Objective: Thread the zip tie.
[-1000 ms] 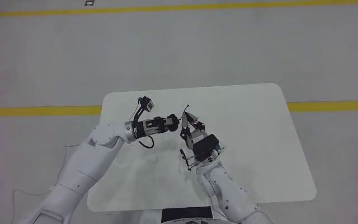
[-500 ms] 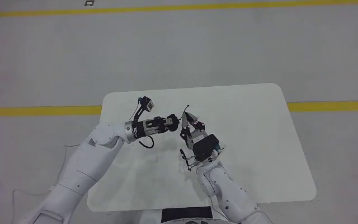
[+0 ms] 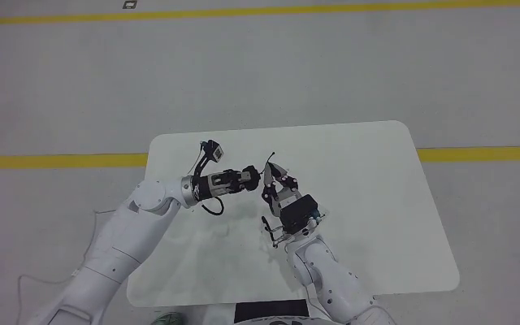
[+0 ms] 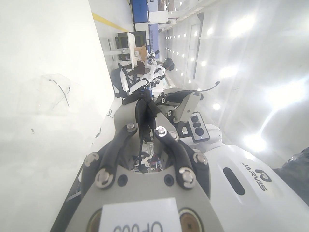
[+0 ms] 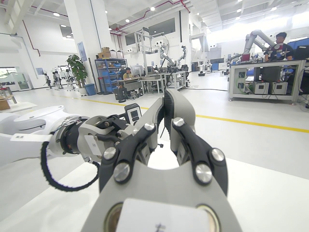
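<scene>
Right gripper (image 5: pixel 165 97) pinching zip tie (image 5: pixel 164 128)
Fingers pressed together above white tabletop (image 5: pixel 253 182), thin black strip hanging between them, left arm (image 5: pixel 77 141) just beside

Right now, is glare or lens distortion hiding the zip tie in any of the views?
Left wrist view: glare washes the table nearly white and ceiling lights streak, yet the zip tie stands dark against them. Right wrist view: even light, lines bowing at the edges, the zip tie plain inside the shut right gripper. Top view: even light, soft shadows.
</scene>
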Tool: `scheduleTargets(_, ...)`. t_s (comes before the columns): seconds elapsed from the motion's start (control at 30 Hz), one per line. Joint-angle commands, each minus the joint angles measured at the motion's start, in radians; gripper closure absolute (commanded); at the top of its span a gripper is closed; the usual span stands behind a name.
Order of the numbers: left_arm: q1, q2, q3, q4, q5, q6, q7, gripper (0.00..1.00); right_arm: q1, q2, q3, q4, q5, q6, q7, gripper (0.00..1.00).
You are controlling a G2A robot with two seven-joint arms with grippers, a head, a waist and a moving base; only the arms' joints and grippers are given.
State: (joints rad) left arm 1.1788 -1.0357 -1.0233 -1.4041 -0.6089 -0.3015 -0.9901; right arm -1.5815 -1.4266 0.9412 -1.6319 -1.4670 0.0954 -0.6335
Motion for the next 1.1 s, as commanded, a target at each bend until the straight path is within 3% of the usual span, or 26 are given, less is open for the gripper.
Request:
scheduleTargets(0.0,0.000,0.000,0.000,0.000,0.000,0.000,0.000,1.00,0.000,0.000,0.000,0.000,0.000,0.000,0.000,1.00)
scheduleTargets(0.23,0.001,0.000,0.001,-0.001,0.000,0.001,0.005,1.00,0.000,0.000,0.000,0.000,0.000,0.000,0.000,1.00)
scheduleTargets(0.37,0.027,0.004,-0.002,-0.012,0.034,-0.035,0.009,1.00,0.000,0.000,0.000,0.000,0.000,0.000,0.000,1.00)
scheduleTargets(0.47,0.051,0.008,-0.018,-0.025,0.041,-0.038,-0.005,1.00,0.000,0.000,0.000,0.000,0.000,0.000,0.000,1.00)
scheduleTargets(0.8,0.127,-0.007,-0.130,-0.091,0.056,-0.038,-0.060,1.00,0.000,0.000,0.000,0.000,0.000,0.000,0.000,1.00)
scheduleTargets(1.07,0.174,-0.048,-0.249,-0.106,0.064,-0.038,-0.117,1.00,0.000,0.000,0.000,0.000,0.000,0.000,0.000,1.00)
